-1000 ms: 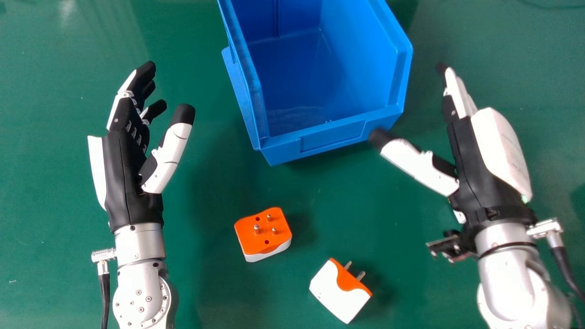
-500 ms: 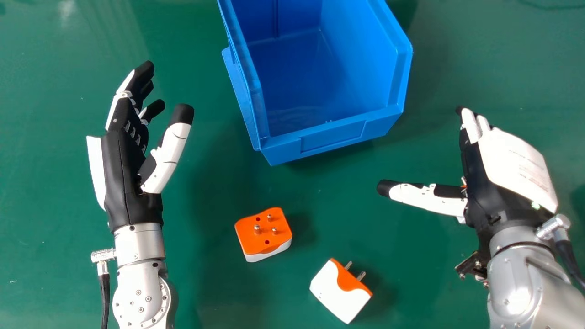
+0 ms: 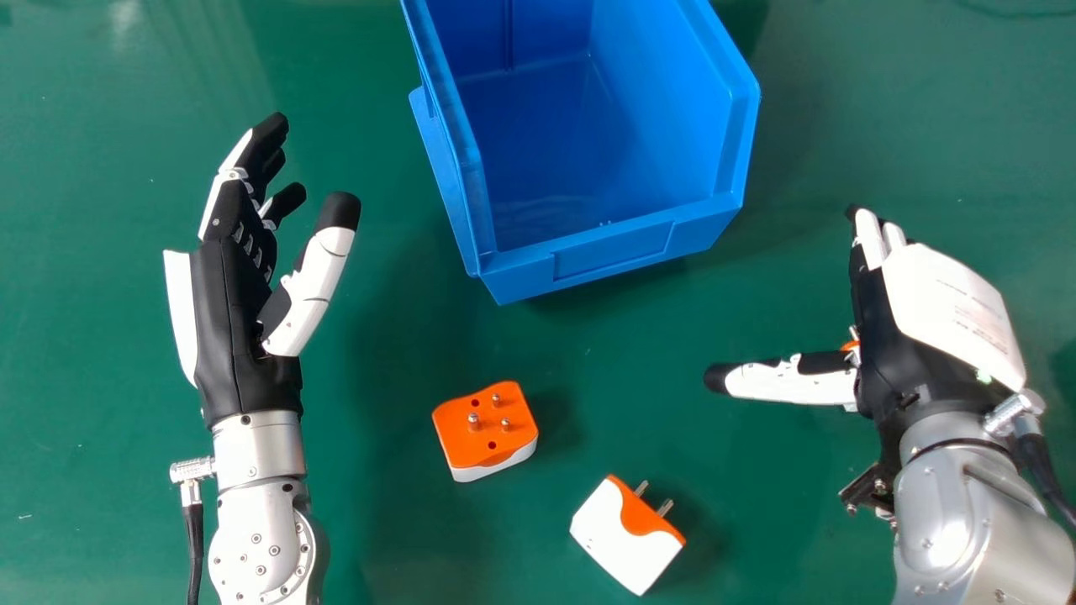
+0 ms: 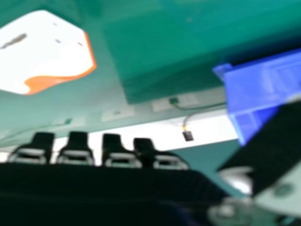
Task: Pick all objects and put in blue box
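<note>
My left hand [image 3: 239, 294] is held open at the left of the head view, away from the adapters. At the right, my right hand [image 3: 899, 353] has straight fingers and its thumb stretched towards the middle. A sliver of an orange object [image 3: 851, 345] peeks out beside it, mostly hidden by the hand. An orange-topped adapter [image 3: 458, 437] lies pins up on the table; a white and orange adapter [image 3: 626, 538] lies nearer, its pins sideways. In the right hand view, a white and orange adapter [image 4: 51, 52] appears beyond the fingertips of my right hand [image 4: 113, 147].
The blue box [image 3: 609, 254] stands at the back middle of the green table [image 3: 370, 521], its low front side facing the adapters. That blue box [image 4: 258, 89] also shows near the thumb in the right hand view, with a cable and wall fittings behind.
My right hand has moved back towards the robot and outward to the right, away from the box. Its thumb has swung lower. The left hand and the two middle adapters stay essentially where they were.
</note>
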`<action>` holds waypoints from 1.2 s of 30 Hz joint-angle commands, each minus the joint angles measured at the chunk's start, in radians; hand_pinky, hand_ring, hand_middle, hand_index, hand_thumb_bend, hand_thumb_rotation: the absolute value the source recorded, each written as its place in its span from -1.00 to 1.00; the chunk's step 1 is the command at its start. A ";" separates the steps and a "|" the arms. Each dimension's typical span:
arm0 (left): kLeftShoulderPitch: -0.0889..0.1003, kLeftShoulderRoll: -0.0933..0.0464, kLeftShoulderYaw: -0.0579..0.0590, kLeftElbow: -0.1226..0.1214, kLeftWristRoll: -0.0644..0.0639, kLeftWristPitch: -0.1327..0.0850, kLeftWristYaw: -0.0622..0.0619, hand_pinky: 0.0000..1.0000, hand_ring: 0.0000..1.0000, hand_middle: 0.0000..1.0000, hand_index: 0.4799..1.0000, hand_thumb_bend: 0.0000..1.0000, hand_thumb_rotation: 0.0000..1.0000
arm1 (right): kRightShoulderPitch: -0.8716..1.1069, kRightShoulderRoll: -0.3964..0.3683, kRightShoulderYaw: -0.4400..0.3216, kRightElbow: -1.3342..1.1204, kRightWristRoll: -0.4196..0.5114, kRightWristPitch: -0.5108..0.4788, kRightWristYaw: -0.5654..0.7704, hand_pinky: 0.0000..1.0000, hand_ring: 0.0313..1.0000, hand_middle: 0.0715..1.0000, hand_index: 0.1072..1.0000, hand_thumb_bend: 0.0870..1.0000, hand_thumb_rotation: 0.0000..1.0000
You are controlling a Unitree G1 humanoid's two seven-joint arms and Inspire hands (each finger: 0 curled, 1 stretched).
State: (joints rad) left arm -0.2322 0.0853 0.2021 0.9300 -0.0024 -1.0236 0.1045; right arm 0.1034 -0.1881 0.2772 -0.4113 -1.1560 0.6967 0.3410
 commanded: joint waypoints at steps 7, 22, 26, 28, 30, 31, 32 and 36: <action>0.006 -0.004 -0.002 -0.016 -0.009 -0.015 -0.007 0.66 0.80 0.77 0.26 0.55 0.10 | -0.025 -0.001 0.004 -0.008 -0.096 0.047 0.067 1.00 1.00 1.00 0.95 0.88 -0.14; 0.008 -0.001 -0.001 -0.017 -0.005 -0.013 -0.007 0.65 0.80 0.77 0.26 0.55 0.10 | -0.069 0.022 -0.031 0.067 -0.105 0.091 0.103 1.00 1.00 1.00 0.92 0.98 -0.37; 0.007 -0.001 -0.001 -0.015 0.000 -0.016 -0.003 0.65 0.79 0.77 0.26 0.55 0.10 | -0.071 0.023 -0.046 0.072 -0.084 0.094 0.106 1.00 1.00 1.00 0.92 0.98 -0.41; 0.008 -0.001 -0.003 -0.018 0.003 -0.016 -0.002 0.64 0.78 0.76 0.25 0.55 0.11 | -0.073 0.016 -0.048 0.079 -0.083 0.091 0.110 1.00 1.00 1.00 0.92 0.98 -0.41; 0.009 -0.002 -0.003 -0.018 0.001 -0.016 -0.003 0.64 0.78 0.76 0.26 0.54 0.11 | -0.072 0.014 -0.052 0.081 -0.076 0.088 0.111 1.00 1.00 1.00 0.92 0.96 -0.37; 0.010 -0.001 -0.003 -0.018 0.002 -0.015 -0.003 0.64 0.78 0.76 0.26 0.54 0.11 | -0.071 0.012 -0.053 0.082 -0.072 0.087 0.112 1.00 1.00 1.00 0.92 0.96 -0.37; 0.009 -0.002 -0.003 -0.017 -0.002 -0.016 -0.006 0.64 0.78 0.76 0.25 0.53 0.11 | -0.072 0.009 -0.053 0.084 -0.069 0.087 0.114 1.00 1.00 1.00 0.92 0.95 -0.36; 0.007 -0.002 -0.001 -0.016 -0.002 -0.015 -0.005 0.65 0.79 0.77 0.25 0.54 0.10 | -0.082 0.003 -0.053 0.103 -0.065 0.093 0.120 1.00 1.00 1.00 0.91 0.93 -0.35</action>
State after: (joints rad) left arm -0.2269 0.0857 0.2024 0.9295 -0.0026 -1.0237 0.0987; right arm 0.0447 -0.1697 0.2365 -0.3104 -1.2191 0.7840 0.4600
